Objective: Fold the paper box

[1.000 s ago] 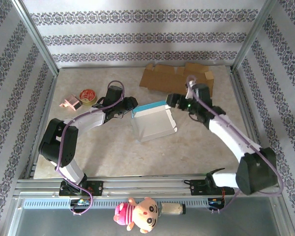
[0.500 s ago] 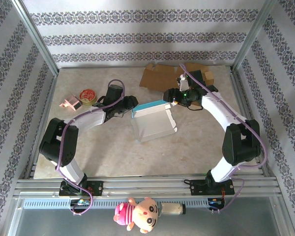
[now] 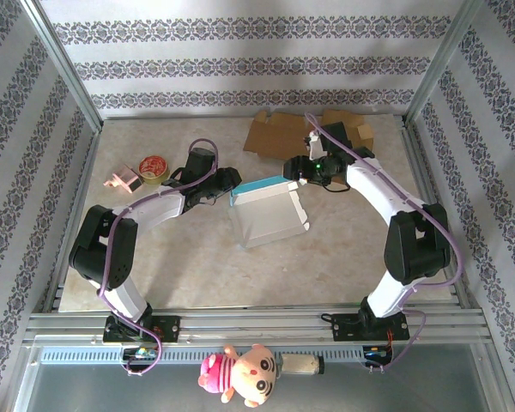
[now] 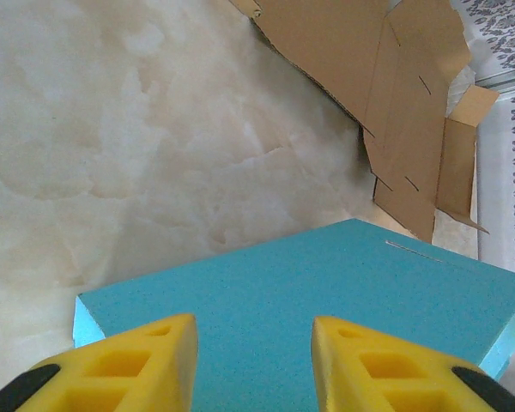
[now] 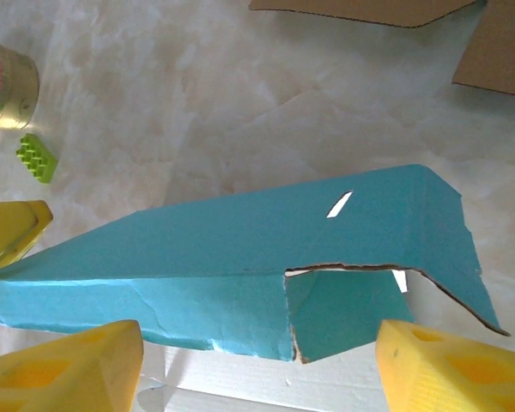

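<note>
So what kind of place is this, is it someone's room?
Probably a robot practice booth, not a real room: wallpaper panels in a metal frame, a left arm and right arm bolted at the table edge, a plush doll out front.

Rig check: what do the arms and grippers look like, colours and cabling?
The left arm and right arm have white links, black joints and a lilac cable alongside. The left gripper and right gripper have yellow fingers with hollow pockets.

The paper box [image 4: 326,292] runs off the left wrist view's bottom edge. The right wrist view's edge crops a tin [image 5: 2,81]
</note>
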You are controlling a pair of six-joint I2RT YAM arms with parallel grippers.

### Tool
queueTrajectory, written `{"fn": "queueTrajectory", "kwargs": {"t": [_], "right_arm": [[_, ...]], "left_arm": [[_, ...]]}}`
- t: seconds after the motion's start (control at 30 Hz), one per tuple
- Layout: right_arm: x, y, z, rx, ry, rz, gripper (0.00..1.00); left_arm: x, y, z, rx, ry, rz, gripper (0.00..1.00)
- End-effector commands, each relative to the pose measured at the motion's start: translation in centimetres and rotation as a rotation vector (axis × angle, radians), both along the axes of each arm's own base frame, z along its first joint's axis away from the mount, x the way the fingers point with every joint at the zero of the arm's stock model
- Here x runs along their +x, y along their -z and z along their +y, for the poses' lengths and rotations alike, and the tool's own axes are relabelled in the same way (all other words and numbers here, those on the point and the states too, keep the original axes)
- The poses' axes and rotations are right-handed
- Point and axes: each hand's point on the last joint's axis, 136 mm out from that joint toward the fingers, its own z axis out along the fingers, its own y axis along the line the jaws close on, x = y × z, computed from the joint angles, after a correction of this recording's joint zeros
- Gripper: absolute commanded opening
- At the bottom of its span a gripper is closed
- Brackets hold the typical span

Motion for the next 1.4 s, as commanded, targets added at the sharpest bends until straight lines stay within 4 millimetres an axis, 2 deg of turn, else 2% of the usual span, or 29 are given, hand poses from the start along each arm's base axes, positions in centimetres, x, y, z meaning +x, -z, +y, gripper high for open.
{"fn": "queueTrajectory", "kwargs": {"t": [0.0,0.3,0.43,0.5,0.63,0.8,1.07,1.2,1.37], "right_arm": [[0.8,-1.5,-0.1,-0.027,0.000,-0.051,0.72],[0.9,1.3,2.7,0.023,-0.043,0.040,0.69],[0.9,2.2,2.9,0.031,-0.019,0.077,0.65],[1.0,2.4,3.0,0.038,-0.014,0.082,0.61],[1.2,2.9,3.0,0.053,0.009,0.106,0.60],[1.6,2.5,3.6,0.120,0.029,0.104,0.56],[2.3,2.3,3.9,0.161,0.059,0.092,0.41],[3.2,2.1,3.9,0.157,0.077,0.051,0.36],[4.6,1.9,3.9,0.160,0.098,0.008,0.32]], "left_arm": [[0.4,0.0,-0.4,0.020,0.010,-0.004,0.39],[0.4,-0.2,-0.5,0.015,0.015,-0.006,0.39],[0.4,-0.1,-0.4,0.013,0.013,-0.004,0.39],[0.3,-0.1,-0.4,0.012,0.014,-0.003,0.39],[0.3,-0.1,-0.5,0.009,0.014,-0.002,0.39],[0.2,-0.7,-0.4,0.004,0.014,-0.015,0.43],[-0.3,-2.2,-0.2,-0.023,-0.002,-0.022,0.47],[-1.4,-3.2,1.2,-0.043,-0.067,0.032,0.52],[-3.6,-5.6,2.8,-0.122,-0.151,0.028,0.53]]}}
